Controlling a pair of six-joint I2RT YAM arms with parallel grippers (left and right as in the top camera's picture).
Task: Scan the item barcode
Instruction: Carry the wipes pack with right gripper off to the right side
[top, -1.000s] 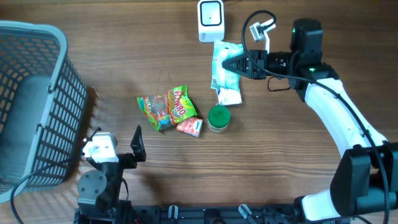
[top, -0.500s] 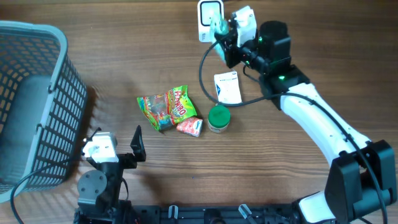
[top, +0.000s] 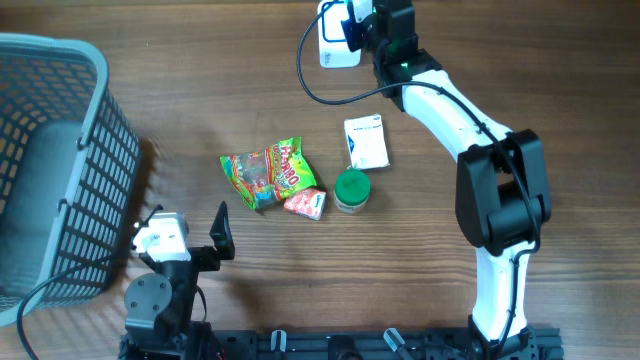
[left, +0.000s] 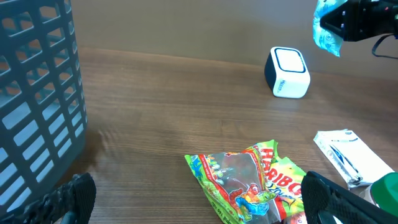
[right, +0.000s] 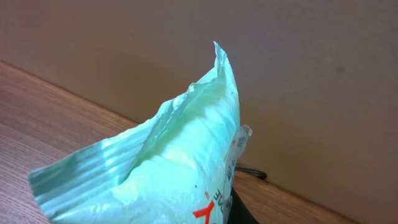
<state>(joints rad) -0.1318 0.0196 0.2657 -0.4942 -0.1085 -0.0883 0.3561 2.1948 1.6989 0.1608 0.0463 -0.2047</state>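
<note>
Softly crinkled, pale-green plastic packet (right: 168, 162)

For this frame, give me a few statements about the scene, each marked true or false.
1. The right tool grips a pale green plastic packet. True.
2. The left tool is shut on the colourful gummy bag. False: it is open and empty; the bag lies on the wooden table.
3. The grey plastic basket stands at the table's left side. True.
4. The round green-lidded tub lies inside the basket. False: it stands on the table, near the small white box.
</note>
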